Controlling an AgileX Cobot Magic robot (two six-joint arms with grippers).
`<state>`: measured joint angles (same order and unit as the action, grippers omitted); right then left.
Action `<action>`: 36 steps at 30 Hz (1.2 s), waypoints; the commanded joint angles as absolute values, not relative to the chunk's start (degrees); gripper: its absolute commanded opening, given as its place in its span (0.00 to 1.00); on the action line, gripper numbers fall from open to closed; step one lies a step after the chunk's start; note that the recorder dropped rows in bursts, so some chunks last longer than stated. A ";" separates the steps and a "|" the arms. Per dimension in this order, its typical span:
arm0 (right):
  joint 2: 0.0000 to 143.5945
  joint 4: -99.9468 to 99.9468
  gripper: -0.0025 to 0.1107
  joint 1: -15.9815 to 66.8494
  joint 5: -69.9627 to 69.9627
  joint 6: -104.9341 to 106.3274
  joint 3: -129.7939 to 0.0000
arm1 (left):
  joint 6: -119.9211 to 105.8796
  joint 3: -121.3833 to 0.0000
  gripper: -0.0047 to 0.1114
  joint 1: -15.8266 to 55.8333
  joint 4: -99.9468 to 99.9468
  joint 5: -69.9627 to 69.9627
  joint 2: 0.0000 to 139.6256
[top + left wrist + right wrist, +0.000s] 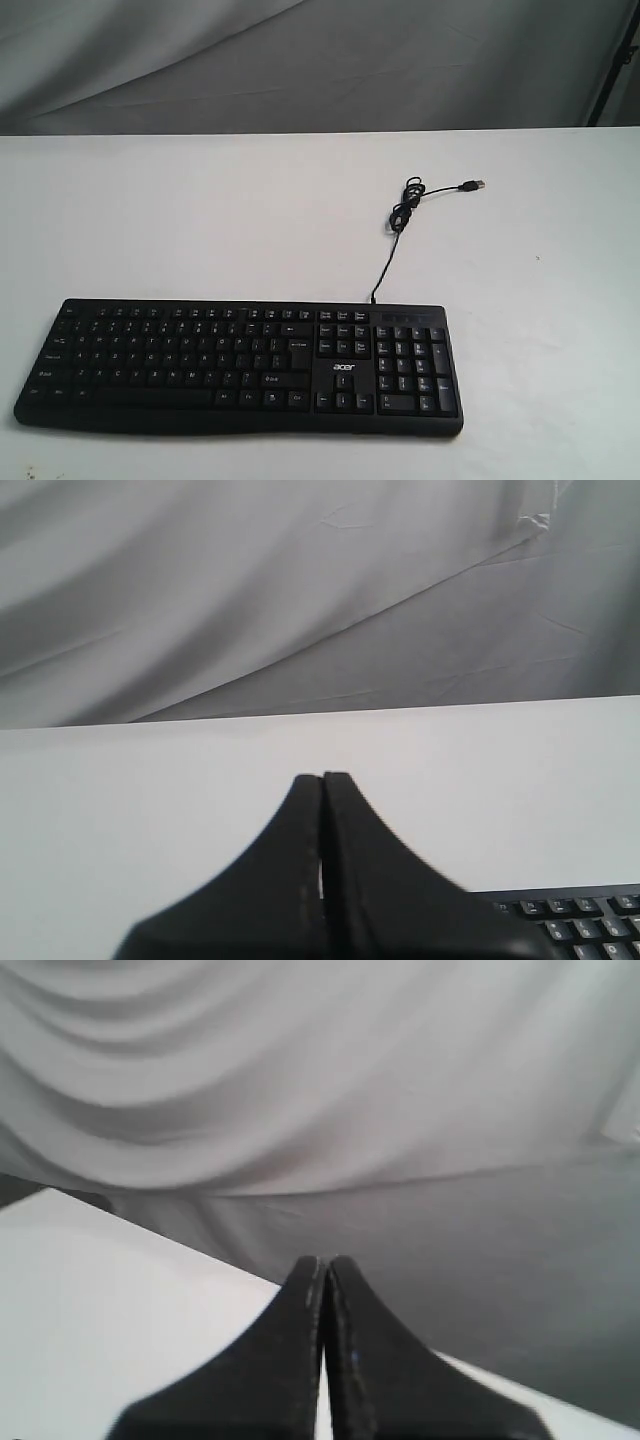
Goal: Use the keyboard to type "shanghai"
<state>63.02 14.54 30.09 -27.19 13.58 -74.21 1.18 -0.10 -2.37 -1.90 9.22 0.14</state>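
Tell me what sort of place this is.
Probably a staged lab test bench: a white table, a grey cloth backdrop behind it, and a lone keyboard whose USB cable lies unplugged.

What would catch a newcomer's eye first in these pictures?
The black acer keyboard lies on the white table, low in the exterior view. Its thin cable curls above it to a loose USB plug. The left tool and right tool are shut, empty.
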 commanded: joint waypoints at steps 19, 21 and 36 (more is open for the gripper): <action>14.05 12.79 0.02 -3.12 -6.73 2.16 -10.78 | 1.31 0.00 0.04 -2.00 -1.50 8.82 0.00; 11.23 12.79 0.02 -3.36 -8.25 0.00 -8.99 | 1.31 0.00 0.04 -2.00 -1.50 8.82 0.00; 0.00 2.32 0.02 -3.36 -15.52 0.00 0.00 | 1.31 0.00 0.04 -2.00 -1.50 8.82 0.00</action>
<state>1.67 5.68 -2.97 -12.72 -0.81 -0.33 1.18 -0.10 -2.37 -1.90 9.22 0.14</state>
